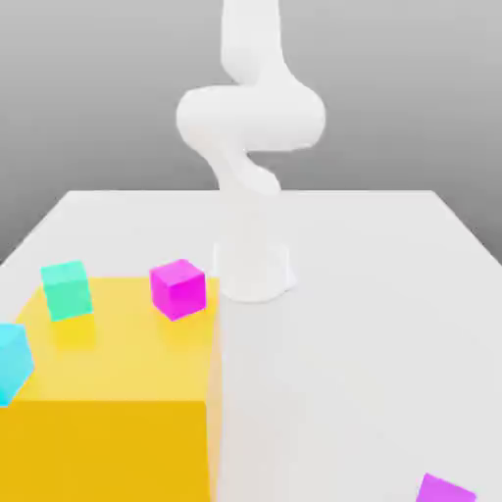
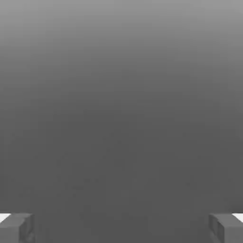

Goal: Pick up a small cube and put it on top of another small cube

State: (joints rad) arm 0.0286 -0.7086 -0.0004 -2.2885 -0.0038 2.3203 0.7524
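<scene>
A single white robot arm (image 1: 252, 118) is standing on a pale counter (image 1: 363, 324), its tool (image 2: 121, 228) gaping wide and gripping nothing. One yellow block (image 1: 113, 436) is filling the exterior view's lower left, carrying green (image 1: 68, 291) and magenta (image 1: 178, 290) cubes; a cyan cube (image 1: 12, 364) is sitting at the left edge, a purple one (image 1: 445, 489) at lower right: four cubes altogether.

Shows cube (image 1: 67, 291) and second cube (image 1: 178, 289) on block (image 1: 108, 446), the exterior view's lower left; third cube (image 1: 14, 364), left edge; fourth cube (image 1: 445, 490), bottom right.
</scene>
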